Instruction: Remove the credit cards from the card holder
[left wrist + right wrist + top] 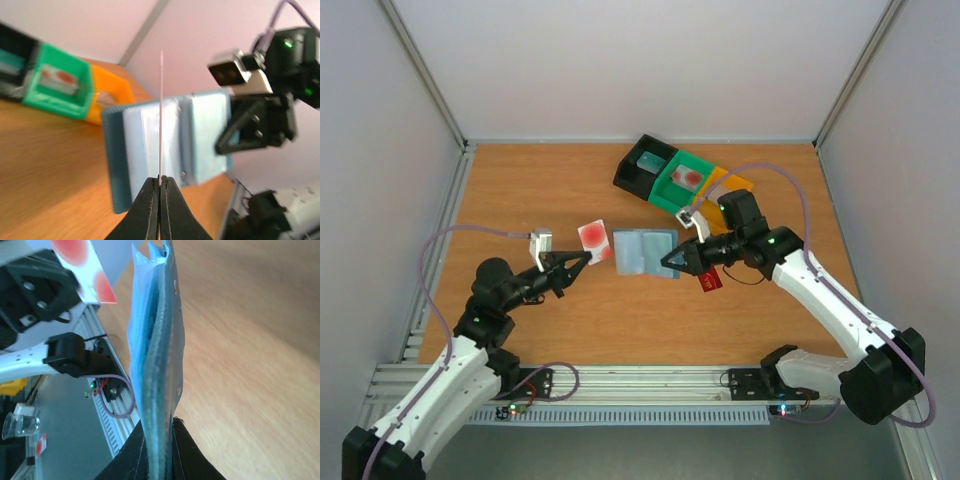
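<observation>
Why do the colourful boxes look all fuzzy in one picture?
Left wrist view: the green bin and orange bin sit far back, out of focus, while the left fingers and their credit card look sharp; right wrist view: the table is smeary beside the card holder; top view: everything is crisp.

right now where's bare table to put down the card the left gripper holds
Bare wood: the table's far left corner up to the black bin, and the near strip between the arm bases. Crowded: mid-table, where the red-spotted card in the left gripper faces the card holder in the right gripper, with a dark red card lying beside it.
</observation>
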You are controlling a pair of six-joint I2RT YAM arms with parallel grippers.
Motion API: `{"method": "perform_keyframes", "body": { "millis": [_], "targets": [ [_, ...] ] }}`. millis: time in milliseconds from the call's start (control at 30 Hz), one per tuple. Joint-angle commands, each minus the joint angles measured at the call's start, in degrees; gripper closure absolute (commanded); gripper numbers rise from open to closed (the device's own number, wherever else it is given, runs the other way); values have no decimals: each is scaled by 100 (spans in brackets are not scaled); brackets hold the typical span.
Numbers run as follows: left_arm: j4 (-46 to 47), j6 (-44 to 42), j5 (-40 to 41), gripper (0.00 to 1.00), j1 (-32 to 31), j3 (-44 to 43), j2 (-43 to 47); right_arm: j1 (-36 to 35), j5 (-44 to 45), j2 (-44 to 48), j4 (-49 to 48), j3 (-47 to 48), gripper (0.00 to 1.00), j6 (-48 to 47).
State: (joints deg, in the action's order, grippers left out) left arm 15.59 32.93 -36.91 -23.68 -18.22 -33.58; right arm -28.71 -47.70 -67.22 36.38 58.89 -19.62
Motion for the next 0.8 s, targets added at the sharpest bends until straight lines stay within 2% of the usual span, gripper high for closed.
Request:
{"method": "perform_keyframes", "body": {
  "millis": [0, 267, 400, 467, 500, 533, 600, 667, 767],
  "targets": [
    [-824, 9, 869, 100, 266, -219, 133, 76, 241, -296, -62, -420, 99, 798],
    [151, 448, 150, 100, 285, 80, 19, -221, -467, -1670, -1923, -1415, 99, 2495],
    [456, 753, -154, 100, 284, 143, -41, -377, -766, -2400, -2358, -1480, 99, 2762],
    [525, 796, -273, 100, 284, 128, -32, -377, -699, -2512, -2208, -1440, 96, 2751],
    [585, 801, -350, 100, 285, 126, -25, -364, -575, -2541, -1987, -1378, 90, 2673],
    [653, 791, -414, 100, 285, 119, -14, -345, -395, -2538, -1678, -1298, 76, 2501],
    [799, 799, -551, 100, 285, 87, -13, -320, 152, -2420, -967, -1107, 61, 2145],
    [936, 917, -651, 100, 285, 33, -41, -328, 937, -2025, -223, -838, 54, 1622],
    [1231, 1339, -813, 100, 287, -66, -106, -448, 2382, -927, 609, -309, 49, 848]
  ]
}}
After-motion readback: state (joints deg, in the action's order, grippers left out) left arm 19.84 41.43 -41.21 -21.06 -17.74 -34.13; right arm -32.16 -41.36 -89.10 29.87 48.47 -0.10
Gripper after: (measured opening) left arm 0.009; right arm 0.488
